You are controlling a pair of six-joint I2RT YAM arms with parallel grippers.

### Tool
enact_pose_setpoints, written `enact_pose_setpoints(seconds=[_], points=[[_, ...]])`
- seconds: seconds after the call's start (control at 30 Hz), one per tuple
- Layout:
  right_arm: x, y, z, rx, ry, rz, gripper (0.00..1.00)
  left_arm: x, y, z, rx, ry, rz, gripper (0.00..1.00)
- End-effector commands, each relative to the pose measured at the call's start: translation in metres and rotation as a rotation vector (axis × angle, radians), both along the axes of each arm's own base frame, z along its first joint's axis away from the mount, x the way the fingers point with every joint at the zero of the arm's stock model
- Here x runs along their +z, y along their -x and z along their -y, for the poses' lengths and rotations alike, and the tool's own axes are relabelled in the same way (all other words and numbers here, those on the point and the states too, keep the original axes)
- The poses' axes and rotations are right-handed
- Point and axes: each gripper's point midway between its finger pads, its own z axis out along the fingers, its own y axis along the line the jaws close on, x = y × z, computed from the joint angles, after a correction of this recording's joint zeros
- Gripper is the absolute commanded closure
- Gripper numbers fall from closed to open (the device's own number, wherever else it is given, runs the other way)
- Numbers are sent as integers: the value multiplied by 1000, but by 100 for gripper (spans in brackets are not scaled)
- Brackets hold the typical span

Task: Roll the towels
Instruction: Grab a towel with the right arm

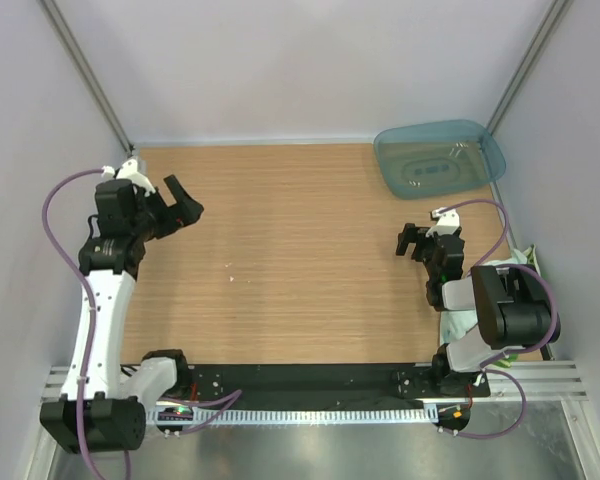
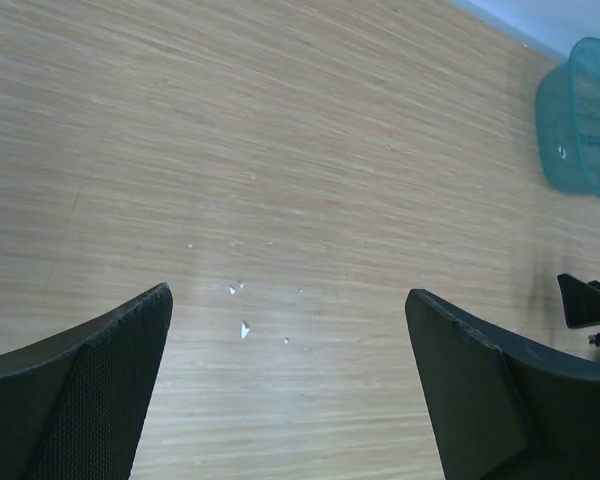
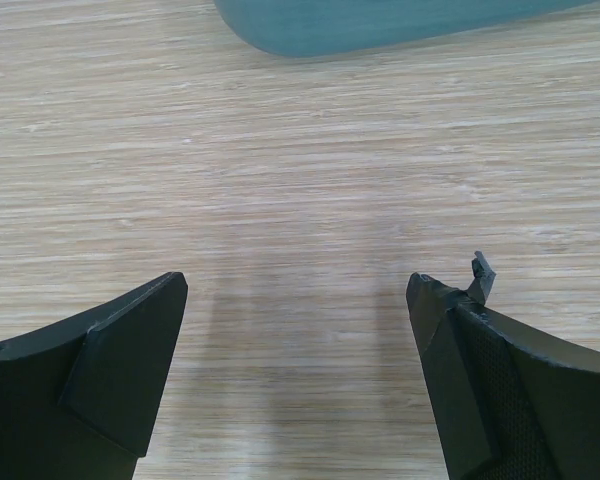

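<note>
Left fingers (image 2: pixel 80 400) and right fingers (image 3: pixel 510 390) are hanging wide open, empty; rolling is not yet starting, likely requiring first a reach to the towels (image 1: pixel 456 325) beside the right arm (image 1: pixel 500 305).

Teal tray (image 1: pixel 400 150), wooden table (image 1: pixel 300 280), white specks (image 2: pixel 243 328)

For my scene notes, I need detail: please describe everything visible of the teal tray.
The teal tray is translucent plastic, a rounded rectangle with a raised rim and moulded ridges in its floor. It lies open side up at the far right corner of the wooden table, seemingly empty, touching only that surface.
</note>
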Motion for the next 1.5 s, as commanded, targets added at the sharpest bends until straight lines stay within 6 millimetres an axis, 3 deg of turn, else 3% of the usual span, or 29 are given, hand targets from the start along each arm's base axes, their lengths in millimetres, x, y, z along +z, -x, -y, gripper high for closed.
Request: enact_pose_setpoints(seconds=[0.0,0.07,0.3,0.33,0.5,0.57,0.67,0.7,0.73,0.83,0.87,0.9,0.93,0.97,1.0,1.03,1.07,1.13,1.3,1.47], points=[[22,-10,3,-8,16,90,0,-8,33,0,-11,-22,-36,0],[22,-10,3,-7,16,91,0,-7,41,11,-76,-1,-20,0],[22,-11,3,-6,18,90,0,-31,53,17,-41,73,-27,0],[22,-10,5,-19,22,88,0,-44,56,18,-42,78,-41,0],[37,-4,7,-98,80,87,0,-36,50,11,27,71,39,0],[64,-7,6,-115,89,96,0,-38,49,15,8,72,35,0],[151,1,-1,-159,-128,206,0,-38,51,35,-71,95,36,0],[166,16,0,-190,-195,197,0,-38,51,37,-80,96,36,0],[196,19,-1,-234,-357,250,0,-39,51,39,-80,107,31,0],[224,35,-2,-239,-426,273,0,-37,55,51,-131,130,11,0],[227,39,16,-341,-411,290,0,-40,55,53,-147,127,-9,0],[203,51,35,-468,-365,188,0,-41,55,55,-163,120,-19,0],[217,59,53,-574,-343,190,0,-42,57,57,-173,117,-33,0],[207,64,67,-675,-307,131,0,-45,56,58,-182,112,-46,0],[188,82,83,-773,-219,17,0,-48,57,59,-186,113,-57,0],[204,91,104,-879,-196,25,1,-50,57,60,-188,112,-68,0],[190,89,111,-930,-169,-52,2,-51,58,62,-198,107,-73,0],[175,107,133,-1035,-194,-189,2,-56,57,62,-195,102,-93,0],[111,100,125,-957,-343,-434,9,-68,61,61,-177,59,-159,0],[67,110,111,-967,-404,-540,13,-70,67,68,-203,38,-163,0]])
